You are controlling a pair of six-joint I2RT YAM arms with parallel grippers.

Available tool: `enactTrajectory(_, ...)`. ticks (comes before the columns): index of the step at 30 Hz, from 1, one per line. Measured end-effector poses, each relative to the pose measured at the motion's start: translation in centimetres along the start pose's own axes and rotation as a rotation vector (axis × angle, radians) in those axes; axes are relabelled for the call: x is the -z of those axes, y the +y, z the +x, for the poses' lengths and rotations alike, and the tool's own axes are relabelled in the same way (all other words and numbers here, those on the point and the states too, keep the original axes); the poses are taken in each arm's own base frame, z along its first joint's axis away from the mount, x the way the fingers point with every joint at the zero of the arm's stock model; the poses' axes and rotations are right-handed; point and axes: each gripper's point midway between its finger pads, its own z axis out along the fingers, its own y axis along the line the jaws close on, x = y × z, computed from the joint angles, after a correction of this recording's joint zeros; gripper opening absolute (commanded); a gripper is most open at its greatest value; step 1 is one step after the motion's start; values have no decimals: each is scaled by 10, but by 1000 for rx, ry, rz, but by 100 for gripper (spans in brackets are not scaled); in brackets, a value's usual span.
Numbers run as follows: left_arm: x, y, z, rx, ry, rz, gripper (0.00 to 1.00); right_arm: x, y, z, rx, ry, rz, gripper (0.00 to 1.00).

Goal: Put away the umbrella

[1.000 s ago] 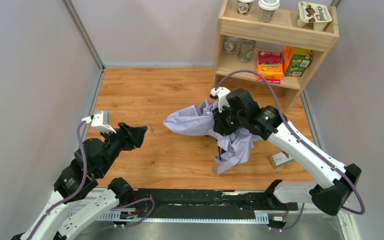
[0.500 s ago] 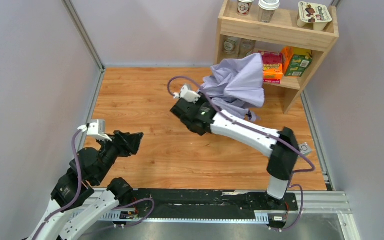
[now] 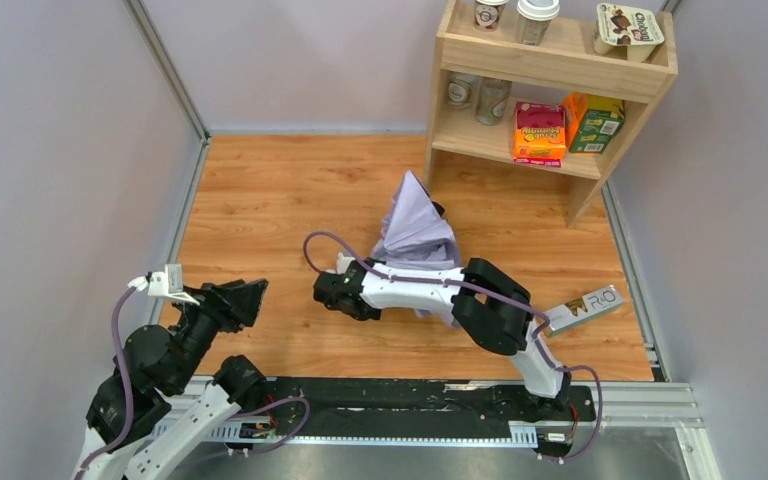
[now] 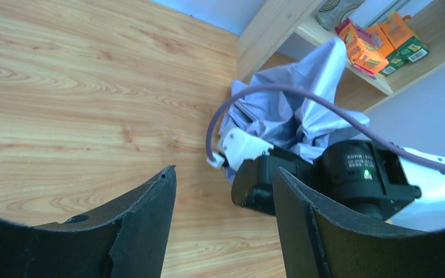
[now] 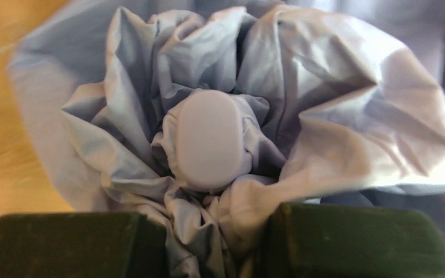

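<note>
Now umbrella (image 3: 417, 225) lower and nearer.

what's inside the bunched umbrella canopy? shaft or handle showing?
Right wrist view: a rounded pale cap sits among the umbrella folds, and fabric is bunched between the fingers of the right pincer. No shaft or handle shows; the cloth covers whatever else is inside.

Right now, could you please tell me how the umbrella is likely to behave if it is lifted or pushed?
Probably floppy: the umbrella is loose, crumpled fabric, so it would likely sag and shift when pushed. Being thin cloth, it seems light for its bulk. The cloth bunched between the right fingers could slip.
</note>
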Motion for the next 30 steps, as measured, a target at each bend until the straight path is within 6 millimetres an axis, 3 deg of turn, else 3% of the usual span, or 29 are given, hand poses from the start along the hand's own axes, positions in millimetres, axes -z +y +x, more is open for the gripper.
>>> enactTrajectory(5,0,3,4,-7,14,-12,63,15,57,10,102,11,-276,0)
enactTrajectory(10,-7,7,24,16,65,-22,61,28,92,23,229,31,-573,0)
enactTrajectory(17,-17,6,68,81,190,-2,60,41,115,37,295,45,-953,0)
enactTrajectory(23,-29,-8,105,205,290,56,64,52,125,34,205,71,-1331,0)
enactTrajectory(30,-47,-13,154,404,414,45,75,54,122,29,100,75,-1526,0)
